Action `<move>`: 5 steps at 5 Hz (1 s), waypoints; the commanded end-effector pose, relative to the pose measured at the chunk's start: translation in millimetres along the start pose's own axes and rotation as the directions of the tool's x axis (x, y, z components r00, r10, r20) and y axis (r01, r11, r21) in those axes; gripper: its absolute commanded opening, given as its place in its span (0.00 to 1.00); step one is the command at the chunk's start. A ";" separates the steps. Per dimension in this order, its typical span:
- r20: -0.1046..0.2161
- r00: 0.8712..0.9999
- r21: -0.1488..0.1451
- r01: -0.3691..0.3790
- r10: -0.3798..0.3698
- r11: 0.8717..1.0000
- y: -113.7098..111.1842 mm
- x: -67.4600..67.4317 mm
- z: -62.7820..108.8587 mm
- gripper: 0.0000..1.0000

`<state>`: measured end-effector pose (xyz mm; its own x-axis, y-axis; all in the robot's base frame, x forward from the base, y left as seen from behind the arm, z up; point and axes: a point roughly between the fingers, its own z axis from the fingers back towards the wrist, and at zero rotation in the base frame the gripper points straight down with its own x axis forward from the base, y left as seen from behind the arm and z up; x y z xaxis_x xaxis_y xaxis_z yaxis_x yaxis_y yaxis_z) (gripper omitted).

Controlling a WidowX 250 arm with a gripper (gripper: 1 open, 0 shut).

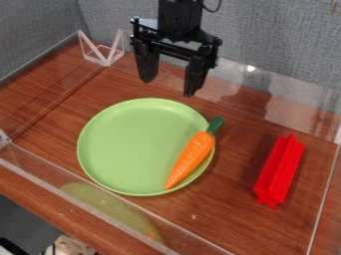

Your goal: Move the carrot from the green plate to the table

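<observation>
A small orange carrot with a dark green stem tip lies on the right part of the round lime-green plate, its stem end reaching the plate's right rim. The plate rests on the reddish-brown wooden table. My black gripper hangs above the table behind the plate, its fingers spread wide apart and pointing down with nothing between them. It is up and back from the carrot, not touching it.
A red ribbed rectangular block lies on the table right of the plate. Clear acrylic walls edge the tabletop. A small white wire stand sits at the back left corner.
</observation>
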<state>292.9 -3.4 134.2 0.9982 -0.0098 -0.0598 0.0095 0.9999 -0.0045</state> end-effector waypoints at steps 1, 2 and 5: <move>-0.018 0.999 -0.001 0.046 -0.046 0.999 -0.4 -13.2 -9.5 1.00; -0.030 0.998 -0.006 0.057 -0.057 0.998 -12.6 -14.6 -40.8 1.00; 0.000 0.994 -0.031 0.106 -0.106 0.994 -40.1 13.9 -97.9 0.00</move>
<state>293.5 -39.9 27.3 0.9900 -0.1012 -0.0980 0.0978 0.9944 -0.0389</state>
